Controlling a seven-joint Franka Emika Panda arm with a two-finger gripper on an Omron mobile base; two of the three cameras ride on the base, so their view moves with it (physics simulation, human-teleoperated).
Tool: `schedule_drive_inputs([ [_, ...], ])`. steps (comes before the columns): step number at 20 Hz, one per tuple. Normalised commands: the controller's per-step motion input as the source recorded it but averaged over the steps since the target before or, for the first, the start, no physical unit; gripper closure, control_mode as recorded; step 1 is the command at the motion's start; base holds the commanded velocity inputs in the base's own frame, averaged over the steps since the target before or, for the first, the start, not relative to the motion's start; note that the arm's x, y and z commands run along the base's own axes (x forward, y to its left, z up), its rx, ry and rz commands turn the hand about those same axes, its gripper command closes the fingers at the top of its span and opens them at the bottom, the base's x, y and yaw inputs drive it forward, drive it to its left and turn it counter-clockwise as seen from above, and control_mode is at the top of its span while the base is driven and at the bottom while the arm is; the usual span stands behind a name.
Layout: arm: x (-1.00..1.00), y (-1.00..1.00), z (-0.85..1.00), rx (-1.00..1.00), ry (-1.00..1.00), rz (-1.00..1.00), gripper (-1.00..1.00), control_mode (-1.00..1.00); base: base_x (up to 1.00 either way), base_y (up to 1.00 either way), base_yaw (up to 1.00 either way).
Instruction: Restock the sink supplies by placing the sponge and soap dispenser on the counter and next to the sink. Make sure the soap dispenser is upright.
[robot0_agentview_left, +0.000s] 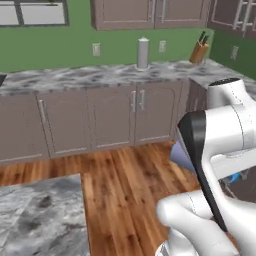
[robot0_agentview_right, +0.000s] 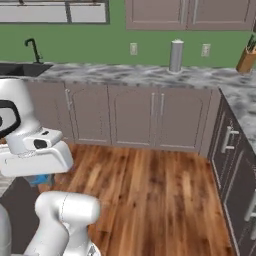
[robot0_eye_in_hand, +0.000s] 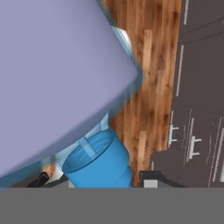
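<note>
Lavender-grey plastic crowds the hand view: the soap dispenser (robot0_eye_in_hand: 57, 74) sits right against the camera, its blue pump nozzle (robot0_eye_in_hand: 98, 164) pointing down toward the bottom edge; one dark fingertip (robot0_eye_in_hand: 41, 178) shows beside it; jaws held well apart, judged gripping the bottle, though contact itself is hidden. Working left to right in the right base view: black sink (robot0_agentview_right: 20, 69) with faucet at far left of the counter (robot0_agentview_right: 125, 74); a tall pale grey cylinder (robot0_agentview_right: 176, 56) mid-counter; a knife block (robot0_agentview_right: 246, 59) at far right. Bottle is in the air over wood floor (robot0_agentview_right: 150, 195), well apart from the sink; judged carried close to the arm for transit; its tilt cannot be read, so it may need righting before set-down.
</note>
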Motion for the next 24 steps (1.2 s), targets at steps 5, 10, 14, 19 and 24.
schedule_drive_inputs([
  [5,0.00,0.00,0.00,0.00,0.00,0.00,1.00,1.00,1.00,-0.27,0.52],
  [10,0.00,0.00,0.00,0.00,0.00,0.00,1.00,1.00,1.00,-0.29,0.39],
  [14,0.00,0.00,0.00,0.00,0.00,0.00,1.00,1.00,1.00,-0.45,0.20],
  [19,0.00,0.00,0.00,0.00,0.00,0.00,1.00,1.00,1.00,-0.31,0.01],
  [24,0.00,0.00,0.00,0.00,0.00,0.00,1.00,1.00,1.00,0.00,-0.06],
])
